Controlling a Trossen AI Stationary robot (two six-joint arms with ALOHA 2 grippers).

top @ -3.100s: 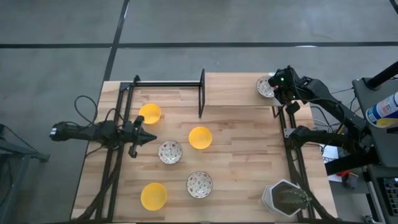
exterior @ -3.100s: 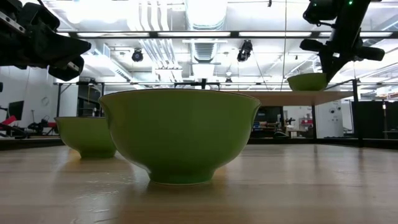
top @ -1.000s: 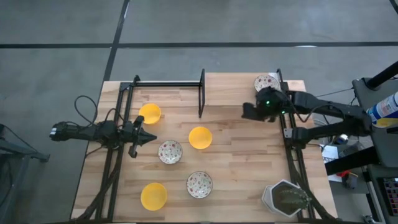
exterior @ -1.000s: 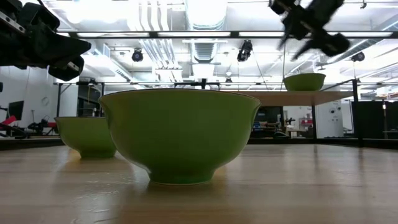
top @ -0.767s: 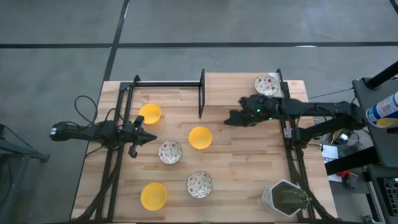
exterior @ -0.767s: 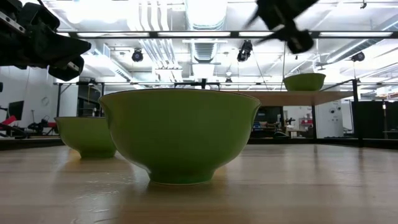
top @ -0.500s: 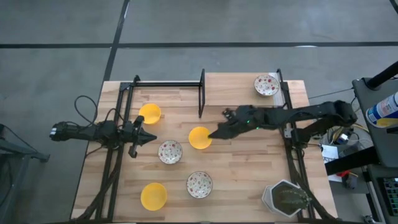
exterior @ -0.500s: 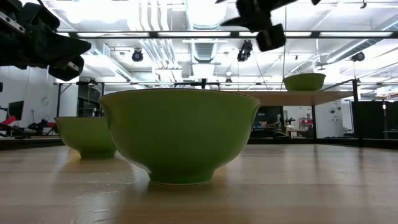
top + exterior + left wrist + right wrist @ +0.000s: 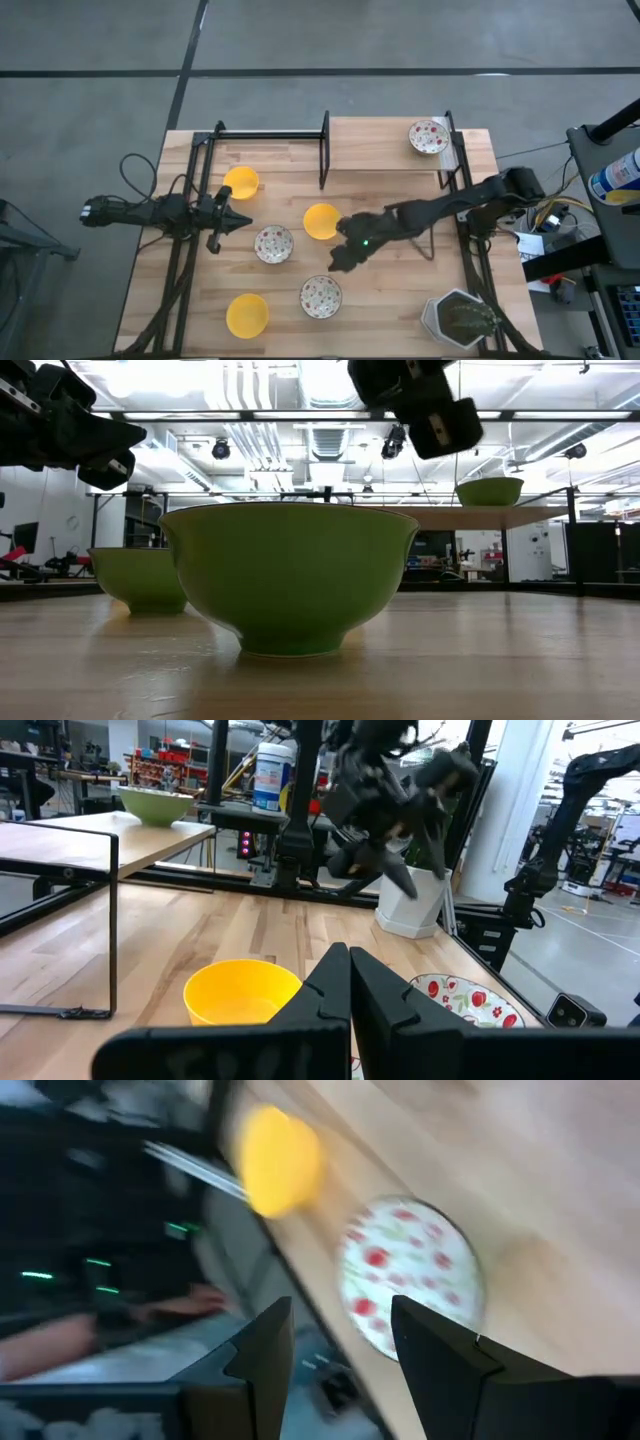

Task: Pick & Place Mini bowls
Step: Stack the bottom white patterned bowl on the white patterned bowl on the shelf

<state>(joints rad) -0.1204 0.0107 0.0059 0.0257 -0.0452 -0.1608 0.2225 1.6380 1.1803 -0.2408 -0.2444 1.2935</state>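
Note:
In the high view three yellow mini bowls (image 9: 241,183) (image 9: 321,221) (image 9: 247,314) and two speckled ones (image 9: 273,243) (image 9: 321,296) stand on their bases on the table. A third speckled bowl (image 9: 429,137) stands on the raised shelf at the far right. My right gripper (image 9: 340,262) hovers open above the table between the centre yellow bowl and the near speckled bowl. Its wrist view shows that speckled bowl (image 9: 410,1275) and a yellow bowl (image 9: 280,1160) beyond its spread fingers (image 9: 265,1370). My left gripper (image 9: 240,221) waits shut at the table's left, level, pointing right.
A grey-white hexagonal container (image 9: 458,318) stands at the near right corner. A black metal frame (image 9: 324,150) rises at the far middle, beside the raised shelf (image 9: 385,140). Arm mounts run along both table sides. Bare wood lies right of the centre bowls.
My right gripper has swept from beside the far-right shelf toward the table's left and near edge, passing the centre yellow bowl, and now hangs by the near speckled bowl. The speckled bowl on the shelf has stayed where it was.

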